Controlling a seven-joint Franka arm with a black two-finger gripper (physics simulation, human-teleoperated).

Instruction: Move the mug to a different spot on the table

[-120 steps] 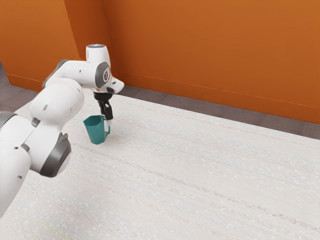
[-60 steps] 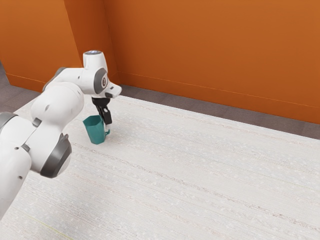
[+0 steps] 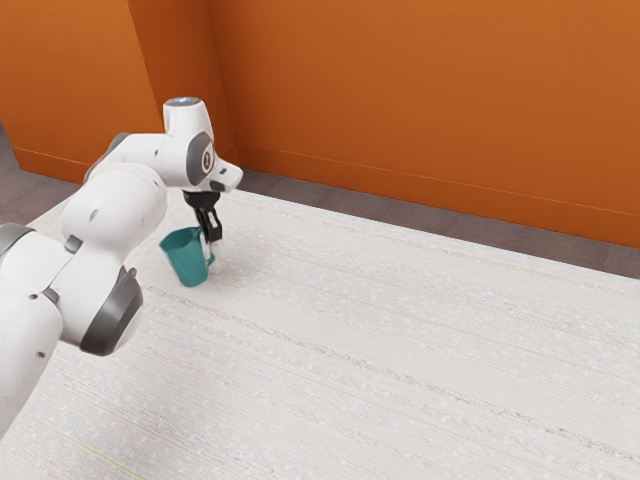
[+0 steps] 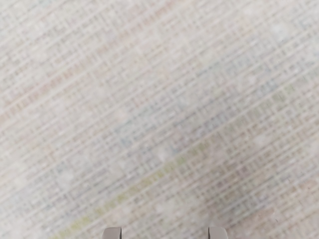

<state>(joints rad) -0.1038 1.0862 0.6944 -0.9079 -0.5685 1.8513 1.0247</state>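
The teal tapered mug (image 3: 186,257) with a side handle leans tilted at the frame's left, on the pale woven table (image 3: 400,330). My black gripper (image 3: 212,234) meets its handle side; I cannot tell whether it's clamped.

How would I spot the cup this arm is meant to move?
Find the corner of the orange walls, then follow the white arm down to the pale table. The mug is at the black end effector, near the table's far edge. It is teal and tilted, the only coloured thing on the tabletop.
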